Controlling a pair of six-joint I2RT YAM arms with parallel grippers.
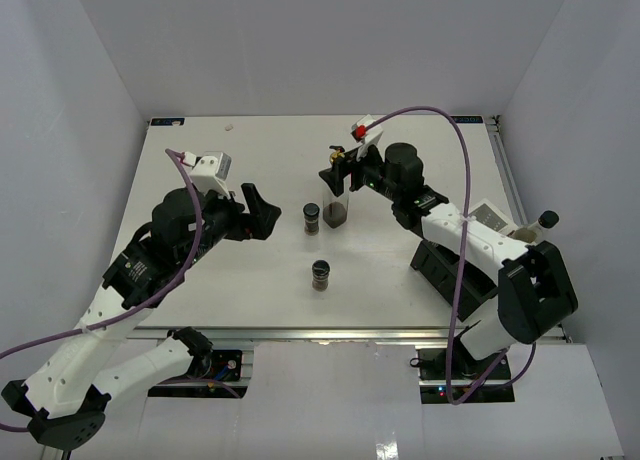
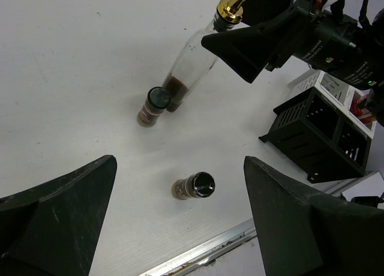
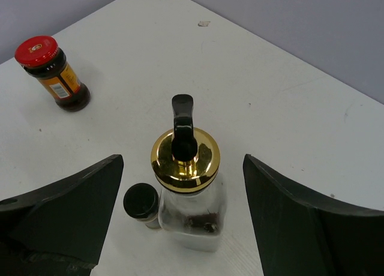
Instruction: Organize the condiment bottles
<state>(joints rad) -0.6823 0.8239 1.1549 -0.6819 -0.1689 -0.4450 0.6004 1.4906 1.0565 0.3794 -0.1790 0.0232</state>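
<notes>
One white table [image 1: 260,160], grey walls [image 1: 320,40]

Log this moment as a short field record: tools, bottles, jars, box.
right tool: open, jaws either side of the clear gold-topped bottle with dark liquid, not closed on it
left tool: open, empty
small dark black-lidded jar: close beside that bottle
second small dark black-lidded jar: alone, nearer the arms
red-capped jar: standing apart from the rest
black open-topped box: by the right arm
</notes>
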